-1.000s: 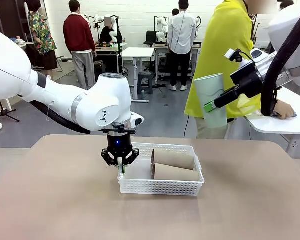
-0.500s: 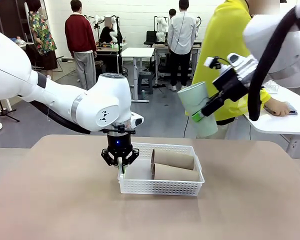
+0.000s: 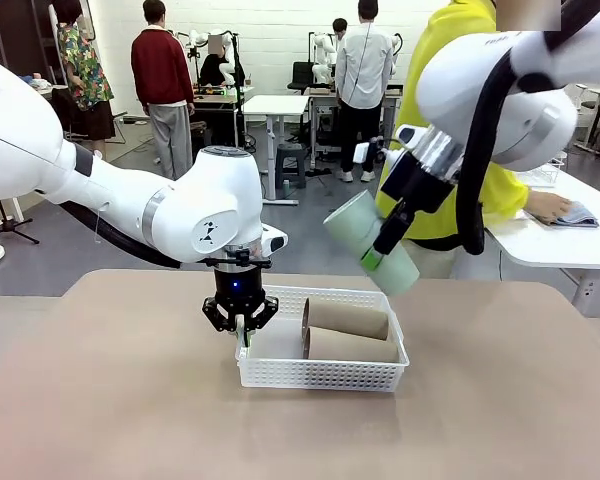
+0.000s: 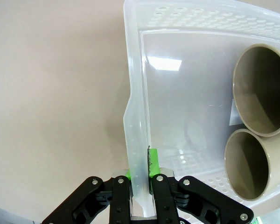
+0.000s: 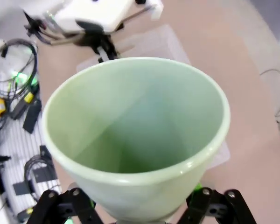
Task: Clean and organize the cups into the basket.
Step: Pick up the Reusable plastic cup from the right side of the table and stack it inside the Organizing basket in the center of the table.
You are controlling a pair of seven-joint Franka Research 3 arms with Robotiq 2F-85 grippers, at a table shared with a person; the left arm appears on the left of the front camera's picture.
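Above the basket (image 3: 323, 352), right jaws grasp the green cup (image 3: 371, 243), left jaws pinch the rim; tilted, it could slip.

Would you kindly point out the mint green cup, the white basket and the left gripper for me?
mint green cup (image 3: 365, 240): front view, on its side wall.
white basket (image 3: 320, 374): front view, on its near lattice wall.
left gripper (image 4: 141, 179): left wrist view, between fingertips clamping the basket's wall.

Right wrist view: the mint cup (image 5: 135, 135) hides its gripper's (image 5: 140, 212) fingertips and most of the basket (image 5: 158, 39); surroundings are blurred. Left wrist view: the picture's right edge crops the brown cups (image 4: 261, 88). Front view: the right gripper's (image 3: 377, 252) pads lie partly behind the cup.
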